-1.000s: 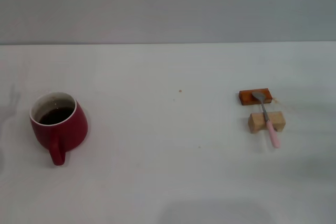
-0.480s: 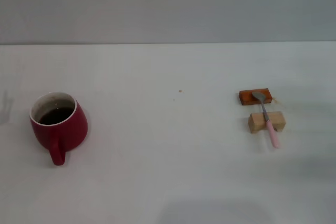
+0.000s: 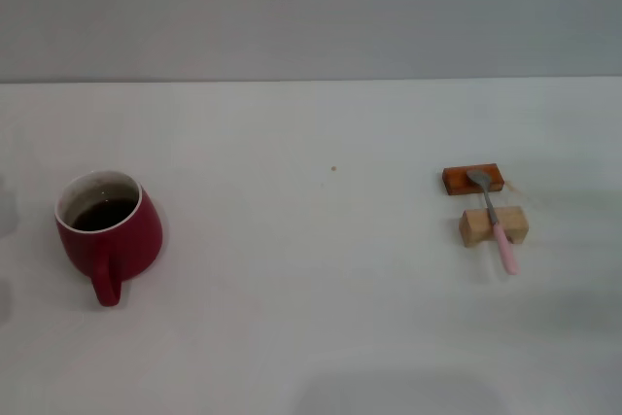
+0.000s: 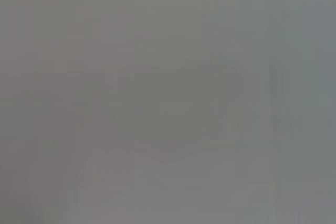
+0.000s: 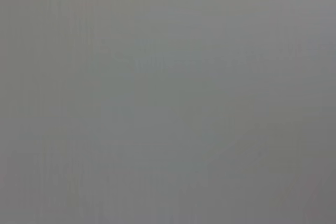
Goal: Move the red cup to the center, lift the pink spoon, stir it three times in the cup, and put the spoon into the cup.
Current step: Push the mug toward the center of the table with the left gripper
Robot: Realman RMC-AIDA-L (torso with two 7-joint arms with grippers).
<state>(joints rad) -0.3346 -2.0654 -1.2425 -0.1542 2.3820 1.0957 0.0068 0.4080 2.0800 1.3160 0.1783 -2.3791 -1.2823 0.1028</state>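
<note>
The red cup (image 3: 107,233) stands upright at the left of the white table, with dark liquid inside and its handle toward me. The pink spoon (image 3: 496,222) lies at the right, its grey bowl over a small orange-brown block (image 3: 472,179) and its pink handle across a pale wooden block (image 3: 494,225). Neither gripper shows in the head view. Both wrist views show only plain grey.
The white table (image 3: 311,318) runs back to a grey wall. A tiny brown speck (image 3: 333,169) lies near the middle. A faint shadow lies at the table's left edge (image 3: 5,211).
The faint shadow at the table's left edge has shifted a little. The cup, spoon and blocks have not moved.
</note>
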